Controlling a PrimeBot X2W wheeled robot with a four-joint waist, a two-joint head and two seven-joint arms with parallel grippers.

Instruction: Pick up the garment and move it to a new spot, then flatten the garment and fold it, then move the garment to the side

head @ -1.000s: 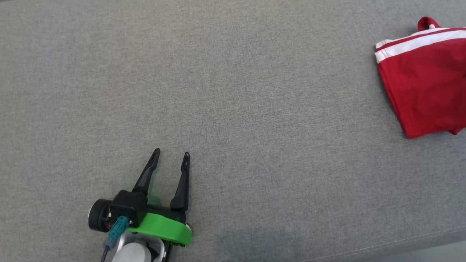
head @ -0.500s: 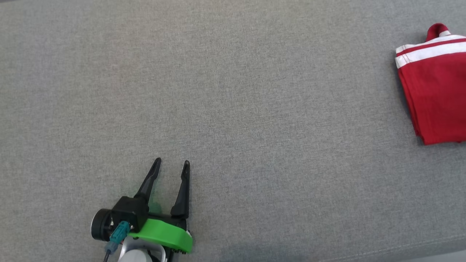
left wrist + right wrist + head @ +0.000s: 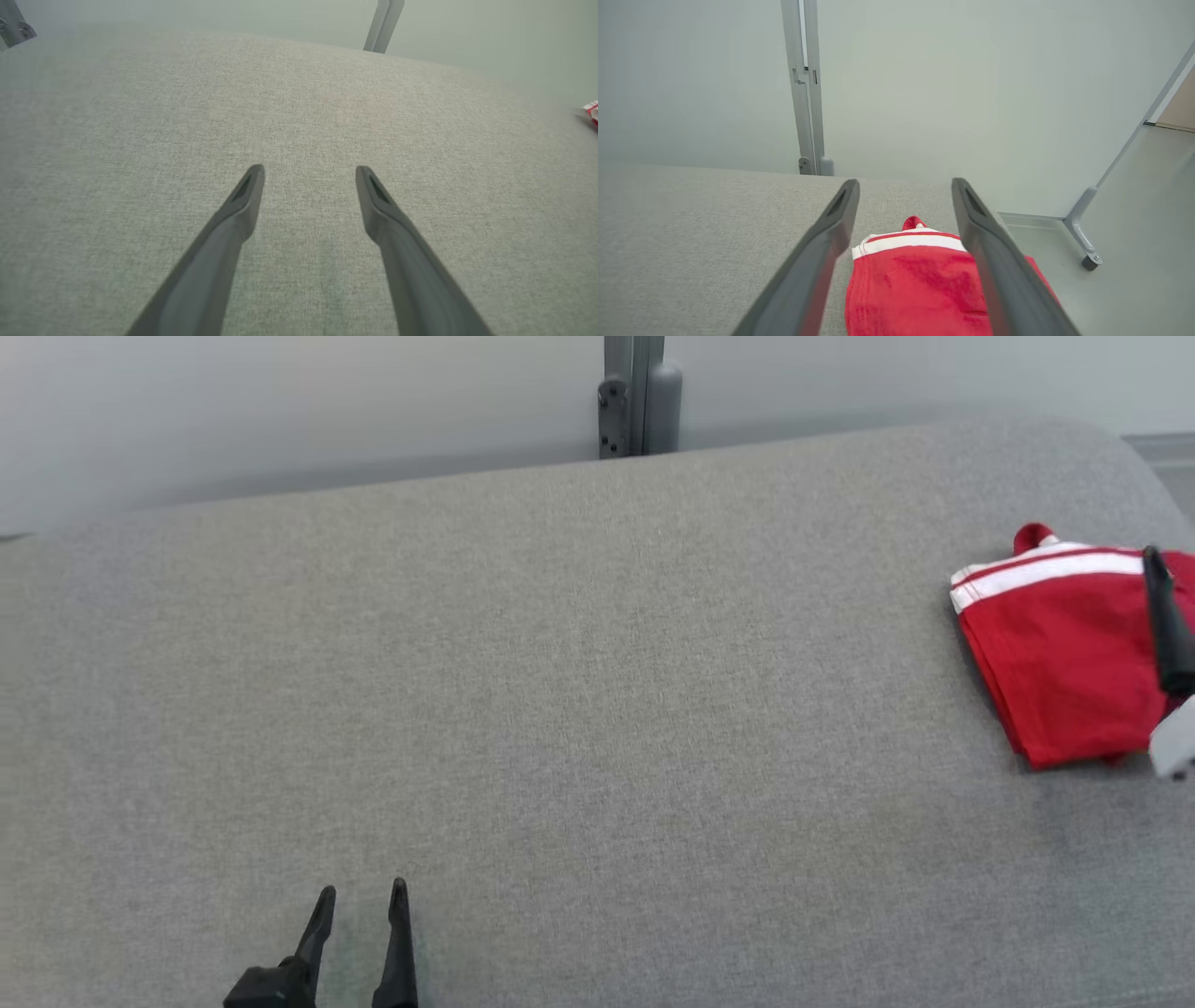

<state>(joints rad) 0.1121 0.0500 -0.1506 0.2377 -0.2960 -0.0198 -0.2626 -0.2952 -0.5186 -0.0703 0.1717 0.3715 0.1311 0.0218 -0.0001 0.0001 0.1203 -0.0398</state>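
Right wrist view: right claw apart above folded garment; left claw apart.

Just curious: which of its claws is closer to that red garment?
Right. The right gripper hangs open over the red garment; the left gripper is far to its left.

One garment, one cushion, one post, four fingers.
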